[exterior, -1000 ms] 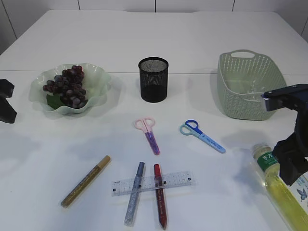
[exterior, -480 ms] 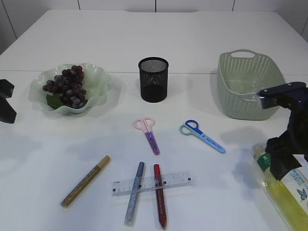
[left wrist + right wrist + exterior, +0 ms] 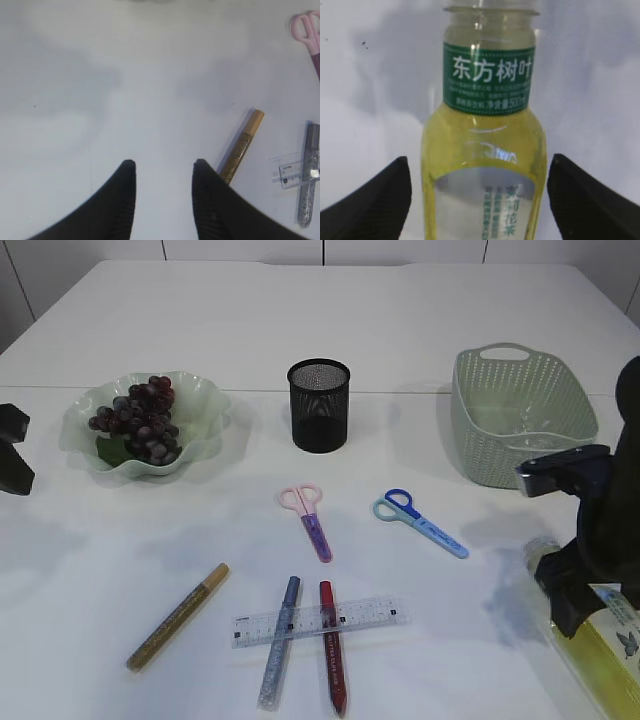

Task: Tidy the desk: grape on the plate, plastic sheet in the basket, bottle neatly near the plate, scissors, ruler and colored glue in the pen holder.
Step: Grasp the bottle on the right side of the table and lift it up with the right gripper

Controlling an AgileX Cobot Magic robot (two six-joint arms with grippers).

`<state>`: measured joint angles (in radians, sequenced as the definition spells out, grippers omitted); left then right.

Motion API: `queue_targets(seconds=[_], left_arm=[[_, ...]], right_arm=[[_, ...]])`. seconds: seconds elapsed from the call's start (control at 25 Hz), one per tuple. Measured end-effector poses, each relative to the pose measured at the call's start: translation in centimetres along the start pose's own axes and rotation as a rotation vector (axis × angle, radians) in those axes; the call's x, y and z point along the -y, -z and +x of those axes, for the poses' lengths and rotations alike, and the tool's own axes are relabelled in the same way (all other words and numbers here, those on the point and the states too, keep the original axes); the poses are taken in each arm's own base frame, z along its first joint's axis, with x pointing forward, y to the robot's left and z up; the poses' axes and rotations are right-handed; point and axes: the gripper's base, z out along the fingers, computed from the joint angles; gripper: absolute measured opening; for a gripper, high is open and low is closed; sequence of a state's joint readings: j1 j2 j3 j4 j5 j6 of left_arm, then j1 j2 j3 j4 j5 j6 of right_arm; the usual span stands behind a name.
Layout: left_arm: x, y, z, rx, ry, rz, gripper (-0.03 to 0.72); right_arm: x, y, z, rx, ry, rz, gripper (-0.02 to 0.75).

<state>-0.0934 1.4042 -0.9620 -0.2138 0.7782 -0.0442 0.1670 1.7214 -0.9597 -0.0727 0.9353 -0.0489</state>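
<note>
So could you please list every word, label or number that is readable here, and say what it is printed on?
"东方树叶": white characters on the green neck label of the bottle.
Smaller lines under it on that label: too blurred to read.
Green characters on the bottle's lower body label: cut off, unreadable.
Ruler markings: too small to read.

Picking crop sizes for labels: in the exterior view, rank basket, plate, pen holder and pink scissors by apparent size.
1. basket
2. plate, close to the basket
3. pen holder
4. pink scissors, slimmer though nearer the camera
</note>
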Motion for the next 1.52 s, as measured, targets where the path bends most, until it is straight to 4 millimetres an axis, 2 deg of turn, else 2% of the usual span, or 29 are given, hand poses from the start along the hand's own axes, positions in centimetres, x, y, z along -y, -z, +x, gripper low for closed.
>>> queue_targets(seconds=[0.4,0.72,1.12,1.36,1.52], left_arm=[[-0.1,0.0,0.0,0.000,-0.007,-0.007,0.279],[-0.1,0.0,-0.1,0.006,-0.007,-0.007,0.279],[-0.1,-0.1,-0.1,0.005,-0.008,-0.008,0.279],[-0.1,-0.1,-0.1,0.005,-0.008,-0.008,0.278],[-0.1,-0.1,-0.1,0.005,-0.008,-0.008,0.278]], right_arm=[[0.1,-2.2,-0.7,-0.031,0.001,0.010,0.655],[0.0,-3.0,-0.9,-0.051,-0.001,0.008,0.597],[0.0,-3.0,-0.9,-0.057,0.001,0.009,0.463],[0.0,-2.9,-0.9,-0.055,-0.005,0.005,0.461],[-0.5,-1.8,-0.6,-0.017,-0.018,-0.046,0.461]])
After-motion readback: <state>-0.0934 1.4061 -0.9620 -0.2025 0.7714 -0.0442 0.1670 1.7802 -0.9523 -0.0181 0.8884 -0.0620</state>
